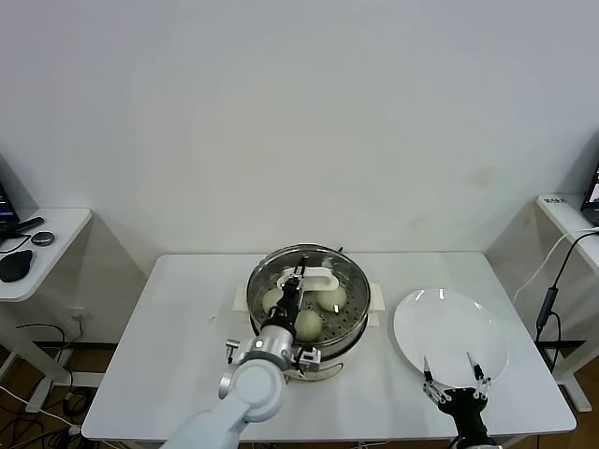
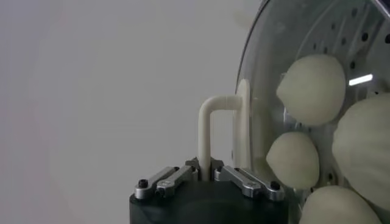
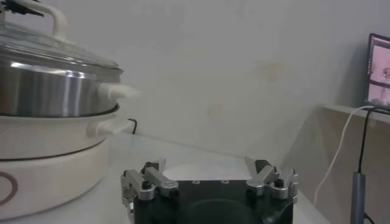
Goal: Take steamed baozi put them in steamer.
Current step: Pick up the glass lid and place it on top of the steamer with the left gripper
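Observation:
The steamer stands mid-table, a shiny steel pot on a white base. The round glass lid rests on it. My left gripper is shut on the lid's white handle. Through the glass I see four cream-white baozi on the perforated tray; three show in the head view. My right gripper is open and empty, held well above the front edge of the bare white plate.
The white plate lies to the right of the steamer. A side table with a mouse stands at far left. Another side table with a hanging cable stands at far right. The table's front edge is close to both arms.

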